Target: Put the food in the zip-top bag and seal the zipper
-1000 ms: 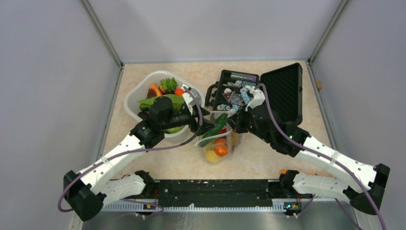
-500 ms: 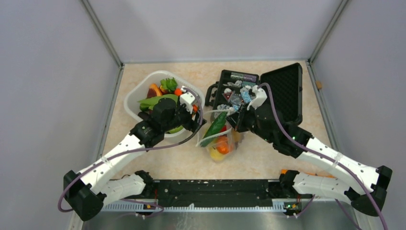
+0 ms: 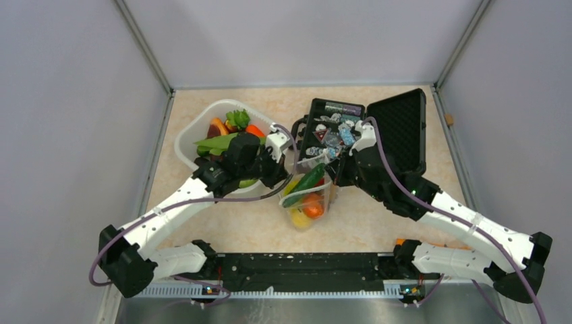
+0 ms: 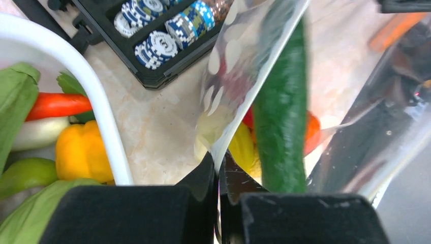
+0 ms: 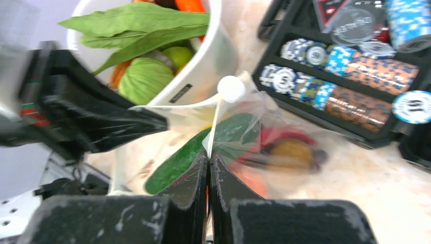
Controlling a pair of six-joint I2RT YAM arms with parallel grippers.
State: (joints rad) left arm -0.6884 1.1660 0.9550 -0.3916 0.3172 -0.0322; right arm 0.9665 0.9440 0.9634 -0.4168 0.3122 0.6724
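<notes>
Zip-top bag (image 3: pixel 317 201) gripped at both sides of its mouth

It stands near the middle of the desk (image 3: pixel 378 226), between the white basket (image 3: pixel 191 131) and the black case (image 3: pixel 398 121), just in front of the case. The left claw (image 4: pixel 218 175) is pinched tight on the mouth edge nearest the basket. The right claw (image 5: pixel 208 160) is pinched tight on the opposite edge. Inside lie a cucumber (image 4: pixel 282 132), a lemon (image 3: pixel 299 218) and an orange fruit (image 3: pixel 311 210). The mouth gapes, unsealed.
</notes>
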